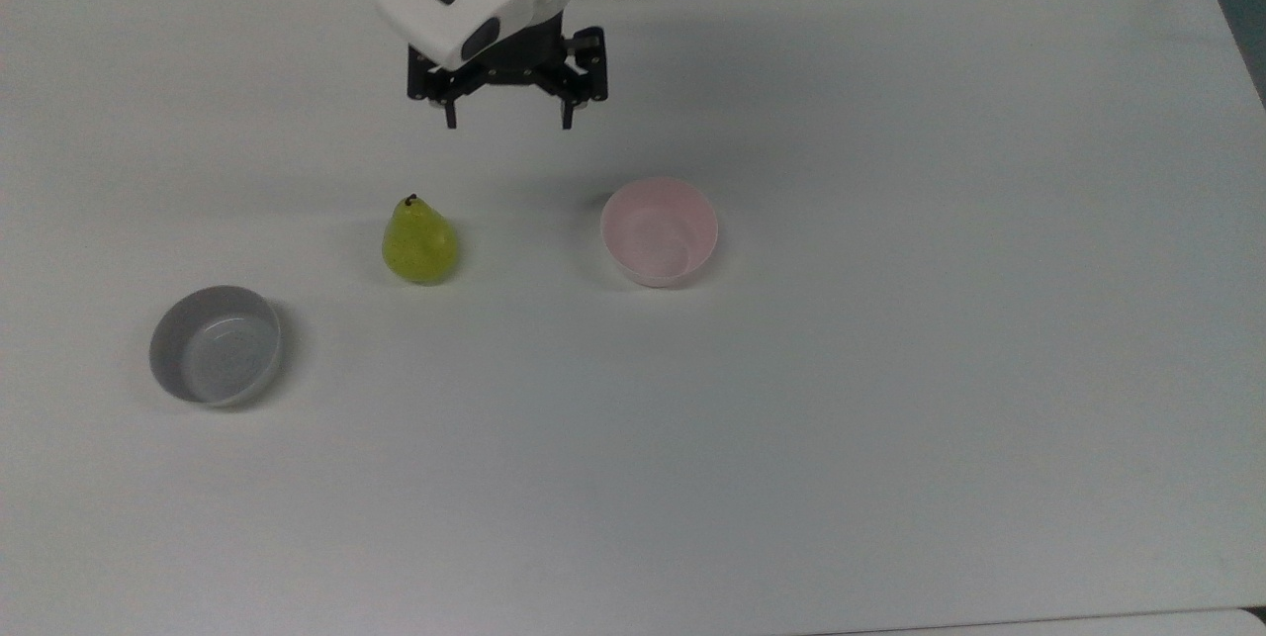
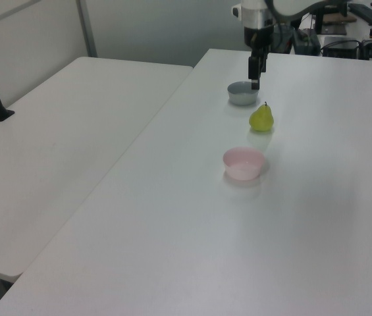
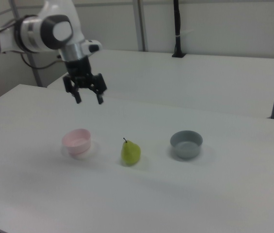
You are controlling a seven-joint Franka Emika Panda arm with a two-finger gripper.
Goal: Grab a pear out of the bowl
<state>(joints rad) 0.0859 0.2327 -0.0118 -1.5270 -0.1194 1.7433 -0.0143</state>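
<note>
The gripper [image 1: 506, 122] is hanging above the white table [image 1: 890, 418] with its two black fingers [image 1: 451, 114] spread well apart and gripping nothing; in the right view it [image 3: 89, 99] is hovering clear of the tabletop, fingers pointing down.

Two bowls are sitting on the table, and both are lying empty. The pale pink bowl [image 1: 660, 231] is resting below the gripper and a little toward the top view's right; its smooth inner wall is showing bare. In the right view this bowl [image 3: 77, 142] is sitting almost straight beneath the spread fingers. The grey bowl [image 1: 216, 344] is standing much farther from the gripper, toward the top view's lower left, also holding nothing; in the left view it [image 2: 241, 93] is appearing just under the fingertips.

One pear [image 1: 419, 240] is standing upright on the bare table, stem up, not inside either bowl. It is sitting below the gripper and slightly toward the top view's left, well apart from the fingers, about midway between the two bowls. In the right view the pear [image 3: 130, 152] is resting between the pink bowl and the grey bowl [image 3: 186, 144], touching neither.

No readable writing or label is showing on the bowls, the pear or the gripper.
</note>
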